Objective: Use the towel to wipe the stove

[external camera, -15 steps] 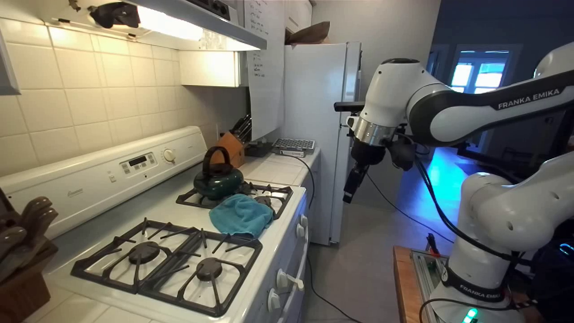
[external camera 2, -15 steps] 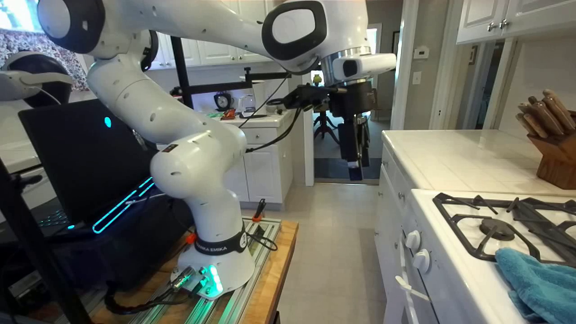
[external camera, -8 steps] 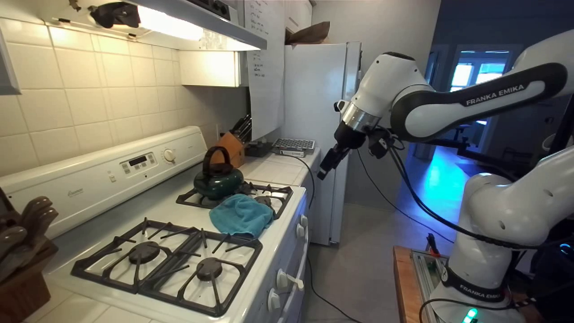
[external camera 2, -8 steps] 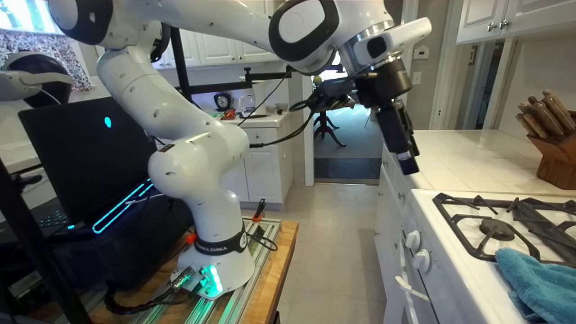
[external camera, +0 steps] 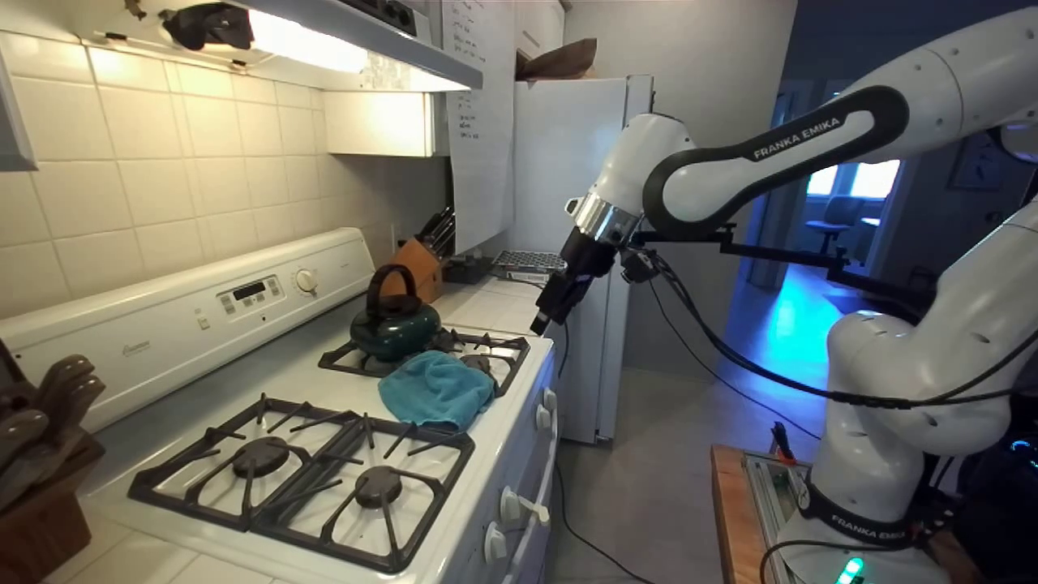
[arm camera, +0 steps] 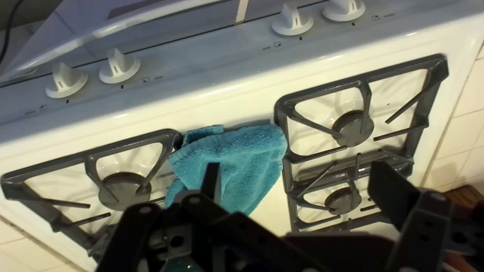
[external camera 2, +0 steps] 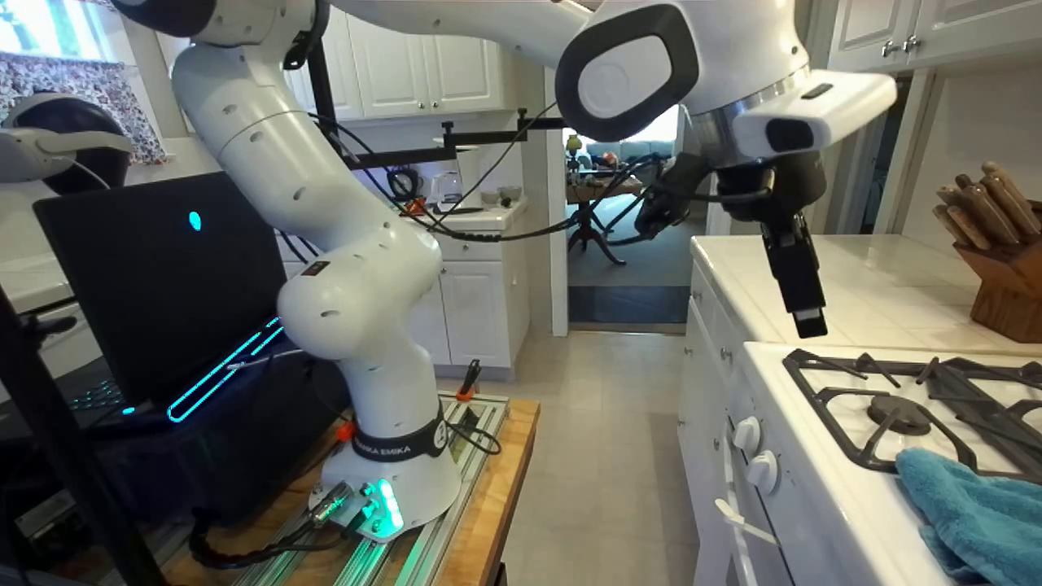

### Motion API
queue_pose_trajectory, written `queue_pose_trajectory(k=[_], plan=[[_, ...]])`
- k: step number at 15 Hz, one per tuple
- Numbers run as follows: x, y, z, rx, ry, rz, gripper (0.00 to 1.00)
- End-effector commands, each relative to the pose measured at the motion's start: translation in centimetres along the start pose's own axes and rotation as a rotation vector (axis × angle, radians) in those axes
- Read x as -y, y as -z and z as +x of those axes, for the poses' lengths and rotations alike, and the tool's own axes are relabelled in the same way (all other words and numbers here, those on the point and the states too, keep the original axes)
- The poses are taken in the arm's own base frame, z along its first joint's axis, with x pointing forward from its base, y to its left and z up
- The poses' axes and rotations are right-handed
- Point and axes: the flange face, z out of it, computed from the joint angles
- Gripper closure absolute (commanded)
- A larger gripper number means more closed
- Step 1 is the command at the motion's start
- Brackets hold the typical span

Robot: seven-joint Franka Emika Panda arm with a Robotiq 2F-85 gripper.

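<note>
The blue-green towel lies crumpled on the white stove, partly over the grate near the teapot and reaching the gap between the two grates. An exterior view cuts off part of the towel at the frame's corner. My gripper hangs above the stove's front edge, tilted down and apart from the cloth. From the wrist, the gripper has its fingers wide apart with nothing held. Below them, the towel sits toward the left finger, whose tip overlaps it in the picture.
A dark green teapot stands on the back grate right behind the towel. Raised black grates and protruding knobs line the stove. A range hood overhangs it. Knife blocks stand on the counters.
The arm has swung from over the floor toward the stove, and its gripper now hangs over the front edge, tilted. The towel and teapot have stayed put.
</note>
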Motion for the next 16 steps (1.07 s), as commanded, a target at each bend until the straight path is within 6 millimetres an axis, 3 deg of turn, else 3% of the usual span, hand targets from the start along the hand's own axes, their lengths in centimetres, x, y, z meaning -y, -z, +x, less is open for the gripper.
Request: queue_pose_trajectory(k=[1, 2, 8, 13, 16], plan=[[-0.4, -1.5, 1.3, 0.081, -0.001, 0.017, 0.00], [-0.2, -1.1, 0.4, 0.039, -0.005, 0.006, 0.00], [-0.3, -2.0, 0.9, 0.110, 0.005, 0.059, 0.00], [-0.7, -1.2, 2.0, 0.182, 0.122, 0.139, 0.00], [-1.4, -2.0, 3.6, 0.222, 0.214, 0.147, 0.00]])
